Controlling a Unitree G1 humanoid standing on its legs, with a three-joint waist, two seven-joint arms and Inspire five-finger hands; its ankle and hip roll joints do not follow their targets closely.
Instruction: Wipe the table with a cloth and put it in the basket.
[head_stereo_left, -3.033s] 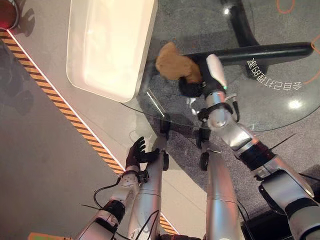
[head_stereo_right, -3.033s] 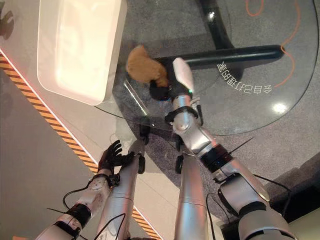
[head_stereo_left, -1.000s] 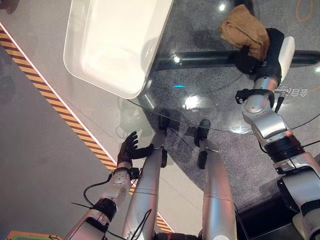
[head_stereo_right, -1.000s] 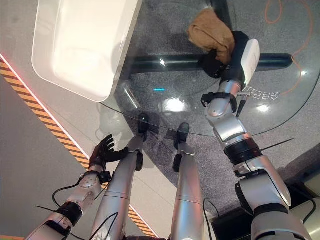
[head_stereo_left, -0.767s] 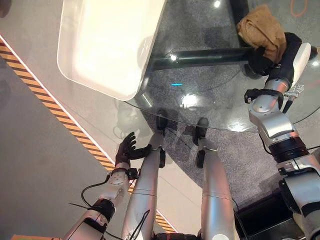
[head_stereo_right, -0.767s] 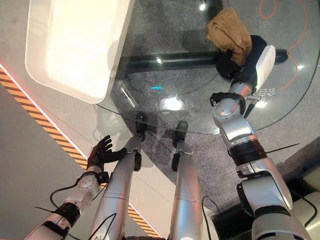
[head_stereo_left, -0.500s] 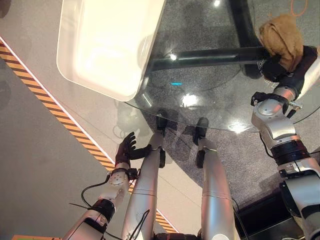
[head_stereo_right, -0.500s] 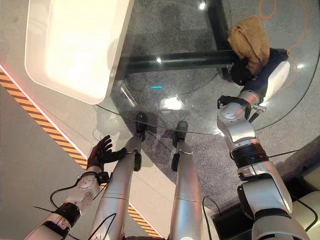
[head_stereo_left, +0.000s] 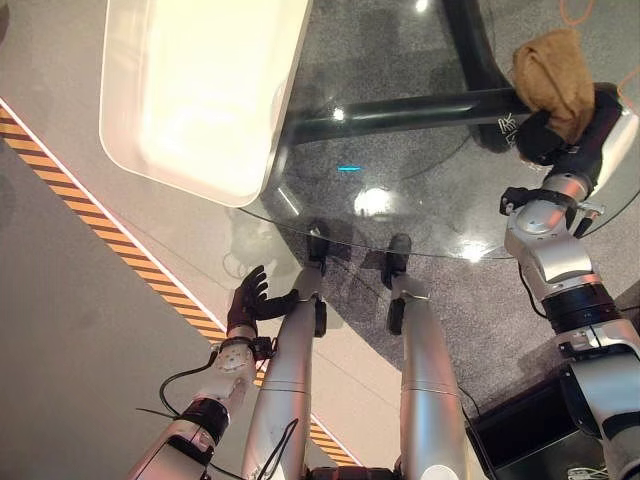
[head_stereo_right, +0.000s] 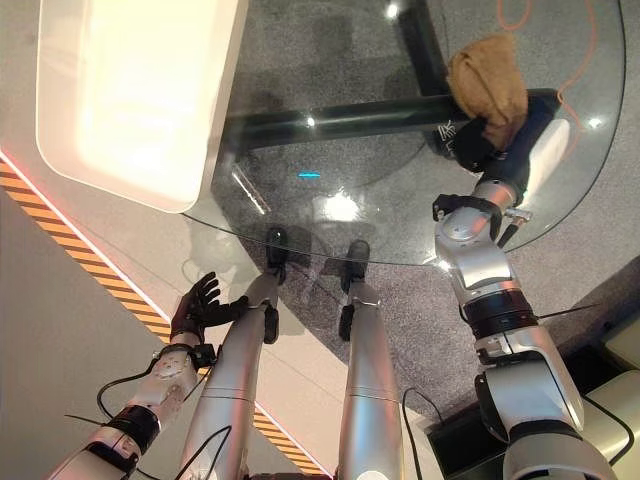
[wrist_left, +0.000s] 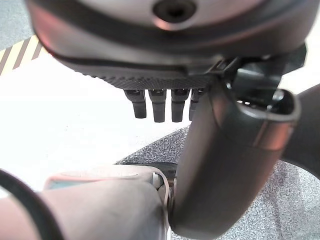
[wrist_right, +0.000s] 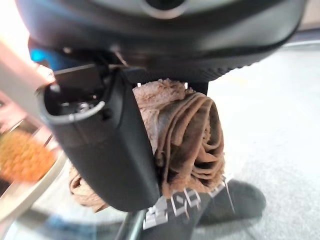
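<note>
Over the far right part of the round glass table (head_stereo_left: 420, 190), the right hand (head_stereo_left: 548, 135) has its thumb and fingers curled round a bunched brown cloth (head_stereo_left: 555, 75), which sticks out beyond the hand toward the table's far edge. At the table's left side sits a white basket (head_stereo_left: 200, 100), well apart from the cloth. Down by the robot's left side, off the table, the left hand (head_stereo_left: 245, 298) hangs with its fingers straight and spread, holding nothing.
</note>
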